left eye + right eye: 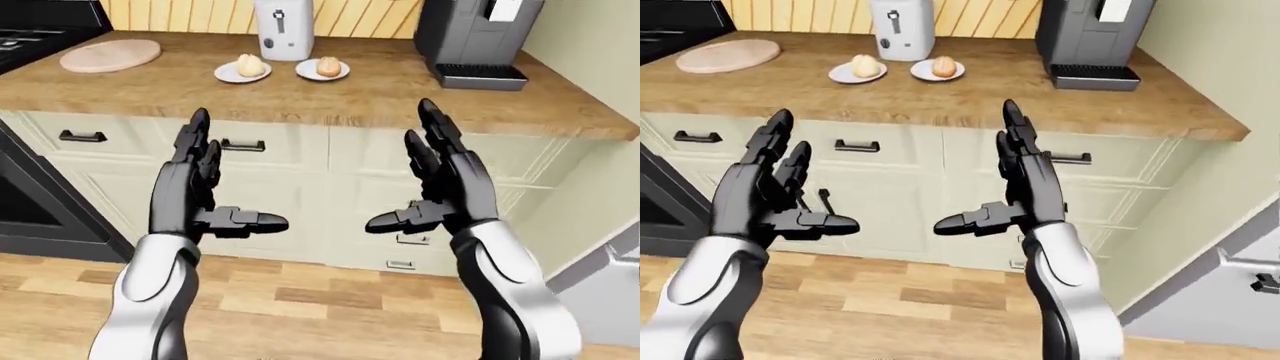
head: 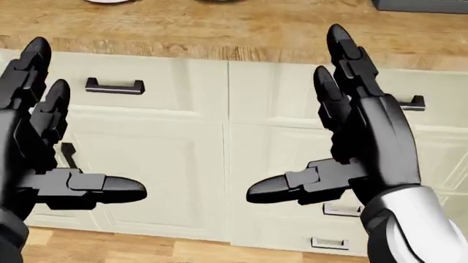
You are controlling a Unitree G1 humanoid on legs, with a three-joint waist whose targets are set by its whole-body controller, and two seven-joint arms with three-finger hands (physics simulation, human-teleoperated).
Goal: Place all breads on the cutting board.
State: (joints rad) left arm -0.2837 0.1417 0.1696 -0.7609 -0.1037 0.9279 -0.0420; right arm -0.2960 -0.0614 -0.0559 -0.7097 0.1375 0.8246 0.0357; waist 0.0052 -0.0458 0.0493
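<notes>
Two bread rolls lie on small white plates on the wooden counter: one roll at the left, the other roll at the right, both below a white toaster. A round wooden cutting board lies at the counter's far left, bare. My left hand and right hand are raised open before the cabinet drawers, well short of the counter, holding nothing.
A dark coffee machine stands at the counter's right end. A black stove and oven border the counter on the left. Cream drawers with dark handles fill the cabinet below. Wood floor lies underneath; a wall closes the right.
</notes>
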